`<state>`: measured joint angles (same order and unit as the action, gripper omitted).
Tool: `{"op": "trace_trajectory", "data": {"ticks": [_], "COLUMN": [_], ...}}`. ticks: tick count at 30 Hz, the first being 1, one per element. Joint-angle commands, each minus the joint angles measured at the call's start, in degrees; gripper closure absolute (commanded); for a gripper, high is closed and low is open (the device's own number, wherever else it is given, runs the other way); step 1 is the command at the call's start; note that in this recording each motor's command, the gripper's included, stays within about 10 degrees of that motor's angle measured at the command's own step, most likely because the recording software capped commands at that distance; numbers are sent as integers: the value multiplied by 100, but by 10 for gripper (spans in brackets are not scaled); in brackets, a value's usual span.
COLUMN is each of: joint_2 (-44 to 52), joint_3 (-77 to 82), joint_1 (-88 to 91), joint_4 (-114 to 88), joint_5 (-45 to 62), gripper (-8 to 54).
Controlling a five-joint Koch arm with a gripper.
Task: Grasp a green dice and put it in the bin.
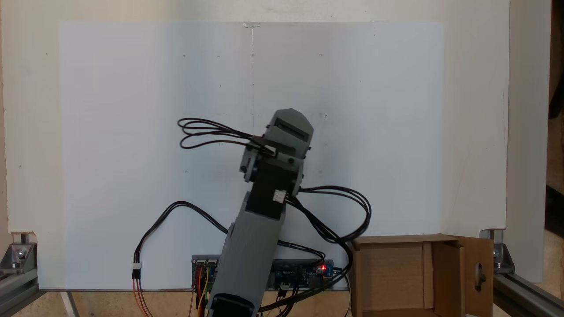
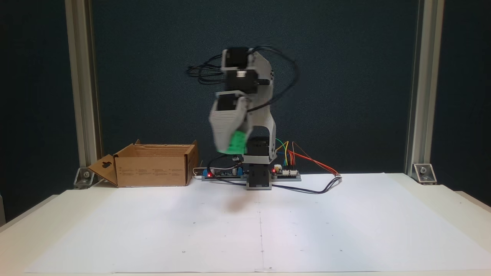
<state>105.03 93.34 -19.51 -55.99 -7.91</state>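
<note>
The green dice [image 2: 237,142] is being held at the lower tip of the end effector [image 2: 230,143] in a fixed view, lifted clear above the white paper [image 2: 268,230] covering the table [image 2: 441,199]. The end effector is being shown blurred, pinching the green dice between its gray jaws. The bin [image 2: 151,165] is being seen standing open on the table at the left of that view, well apart from the dice, with a keyhole-cut flap folded outward. In a fixed view from above, the bin [image 1: 396,277] is being shown at the lower right, beside the arm [image 1: 264,211].
</note>
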Motion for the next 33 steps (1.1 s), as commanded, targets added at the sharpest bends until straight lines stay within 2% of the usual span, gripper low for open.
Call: {"op": "trace_trajectory", "data": {"ticks": [1,7,15,24,33], "joint_2": [185,176,149,-492,-1433], "joint_3": [-457,-457,-606,-1345,-1644], "joint_1": [-694,-2294,-4307,-6697,-8499], "joint_4": [9,18,26,105,817], "joint_5": [809,1828,2654,3700,4122], "gripper": [339,339,338,339,339]}}
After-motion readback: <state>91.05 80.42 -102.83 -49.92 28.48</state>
